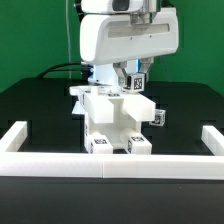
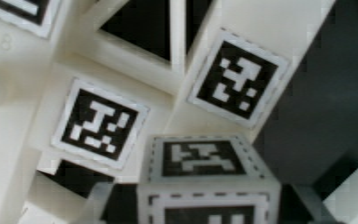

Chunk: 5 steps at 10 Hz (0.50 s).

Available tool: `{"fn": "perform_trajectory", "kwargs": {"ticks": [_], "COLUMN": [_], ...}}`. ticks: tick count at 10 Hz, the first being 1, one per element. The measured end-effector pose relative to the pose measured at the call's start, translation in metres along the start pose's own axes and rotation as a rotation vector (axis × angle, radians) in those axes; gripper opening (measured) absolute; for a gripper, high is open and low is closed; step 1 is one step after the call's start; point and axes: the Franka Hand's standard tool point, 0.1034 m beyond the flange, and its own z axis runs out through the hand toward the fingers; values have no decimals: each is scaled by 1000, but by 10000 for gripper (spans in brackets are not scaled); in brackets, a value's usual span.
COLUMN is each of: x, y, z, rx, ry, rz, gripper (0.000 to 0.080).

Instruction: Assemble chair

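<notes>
Green curtain [image 1: 30, 40] closes off the back of the scene, and in front of it lies a black table [image 1: 40, 105] edged by a low white border rail [image 1: 110, 165], which runs along the near side and turns up at both ends. In the middle of the table, just behind the near rail, stands the partly built chair [image 1: 110, 115], a blocky white stack of slabs and posts. Square black-and-white tags face the camera low on its two front blocks [image 1: 100, 145], and another sits on a piece sticking out toward the exterior view's right [image 1: 158, 118]. The white arm [image 1: 125, 40] hangs straight over the chair and hides what is behind it, while dark cables [image 1: 60, 68] trail off toward the exterior view's left. The gripper [image 1: 133, 76] is down at the chair's top, its jaws drawn narrow, right at a small tagged upright piece [image 1: 139, 83] that rises from the upper part of the chair. The jaws actually clamp this piece. The wrist view is filled with white chair parts seen very close and tilted: one large tag on a slanted face [image 2: 238, 80], a second on a face beside it [image 2: 101, 122], and a third on a block end nearer the camera [image 2: 202, 160], with dark gaps between the parts.
</notes>
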Motion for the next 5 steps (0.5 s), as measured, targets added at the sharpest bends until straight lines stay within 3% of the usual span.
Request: {"fn": "perform_trajectory", "kwargs": {"ticks": [5], "x": [0], "y": [0], "z": [0], "rx": [3], "ry": [2], "rz": [308], "gripper": [287]}}
